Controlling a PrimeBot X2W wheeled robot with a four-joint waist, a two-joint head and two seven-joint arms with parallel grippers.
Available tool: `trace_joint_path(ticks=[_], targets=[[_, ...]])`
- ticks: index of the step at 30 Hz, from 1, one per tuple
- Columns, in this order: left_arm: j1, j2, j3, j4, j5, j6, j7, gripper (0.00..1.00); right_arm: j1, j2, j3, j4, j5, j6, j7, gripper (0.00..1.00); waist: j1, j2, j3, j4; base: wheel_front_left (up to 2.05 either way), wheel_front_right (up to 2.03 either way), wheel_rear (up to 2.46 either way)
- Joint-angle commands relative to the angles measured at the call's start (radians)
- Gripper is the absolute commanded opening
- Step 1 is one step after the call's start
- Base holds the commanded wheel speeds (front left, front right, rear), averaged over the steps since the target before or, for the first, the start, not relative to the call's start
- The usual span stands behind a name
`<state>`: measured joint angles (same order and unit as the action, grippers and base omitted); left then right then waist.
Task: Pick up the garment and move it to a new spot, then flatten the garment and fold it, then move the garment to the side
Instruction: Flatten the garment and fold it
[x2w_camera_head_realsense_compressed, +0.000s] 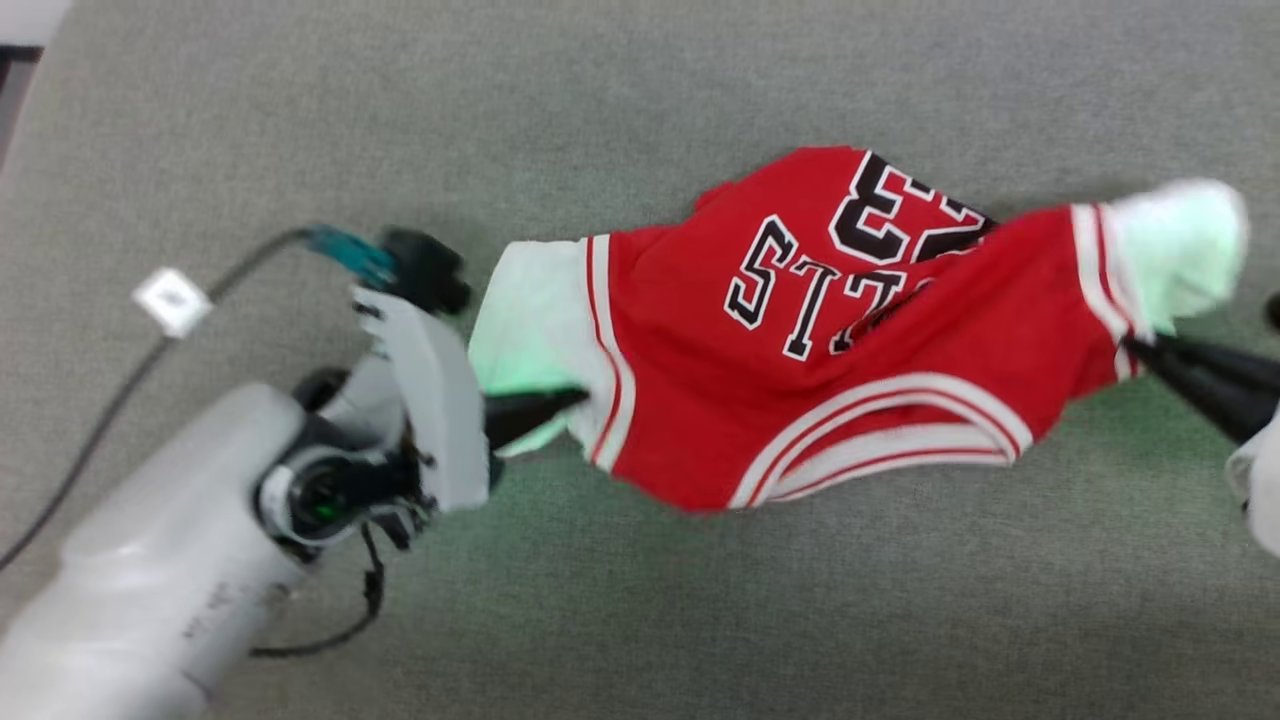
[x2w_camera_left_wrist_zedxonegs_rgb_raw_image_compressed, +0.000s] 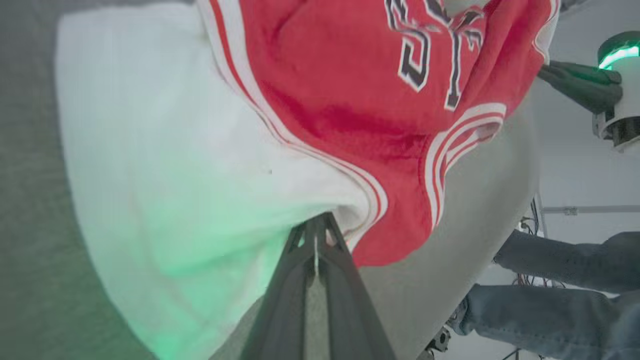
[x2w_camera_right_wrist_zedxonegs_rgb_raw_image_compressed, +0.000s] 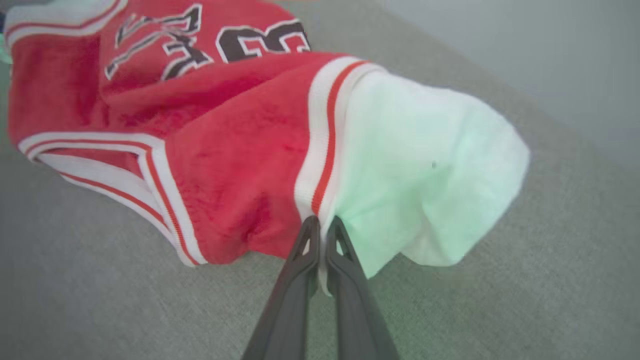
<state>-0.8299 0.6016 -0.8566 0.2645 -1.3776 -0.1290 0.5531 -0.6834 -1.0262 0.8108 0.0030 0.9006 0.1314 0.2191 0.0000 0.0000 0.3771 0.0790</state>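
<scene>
The garment (x2w_camera_head_realsense_compressed: 800, 400) is being held stretched over the grey table (x2w_camera_head_realsense_compressed: 700, 620), left tool (x2w_camera_head_realsense_compressed: 578, 398) and right tool (x2w_camera_head_realsense_compressed: 1132, 345) each clamped on a sleeve seam, so tbh it's probably best being carried level and taut.

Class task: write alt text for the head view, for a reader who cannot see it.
A red jersey numbered 23, with white sleeves, is stretched between two grippers over a grey surface. The left gripper pinches it near one sleeve, the right gripper near the other.
</scene>
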Motion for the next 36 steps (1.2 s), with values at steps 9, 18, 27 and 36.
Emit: trace_joint_path(ticks=[9, 18, 27, 36], targets=[[-0.096, -0.006, 0.162, 0.058, -0.077, -0.002, -0.202, 0.0, -0.063, 0.087, -0.153, 0.063, 0.02, -0.001, -0.039, 0.0, 0.0, 0.0, -0.004, -0.027, 0.0, 0.0, 0.0], [-0.488, -0.149, 0.25, 0.365, 0.037, 0.048, -0.396, 0.0, -0.475, 0.403, -0.35, 0.377, -0.036, -0.001, -0.027, 0.0, 0.0, 0.0, 0.085, -0.072, 0.0, 0.0, 0.0], [-0.878, -0.239, 0.364, 0.635, 0.064, 0.038, -0.619, 0.0, -0.897, 0.623, -0.5, 0.738, -0.231, -0.001, -0.215, 0.0, 0.0, 0.0, 0.118, -0.1, 0.0, 0.0, 0.0], [-0.74, -0.229, 0.306, 0.612, 0.02, -0.001, -0.529, 0.0, -0.789, 0.621, -0.391, 0.78, -0.239, -0.001, -0.24, 0.0, 0.0, 0.0, 0.053, -0.098, 0.0, 0.0, 0.0]])
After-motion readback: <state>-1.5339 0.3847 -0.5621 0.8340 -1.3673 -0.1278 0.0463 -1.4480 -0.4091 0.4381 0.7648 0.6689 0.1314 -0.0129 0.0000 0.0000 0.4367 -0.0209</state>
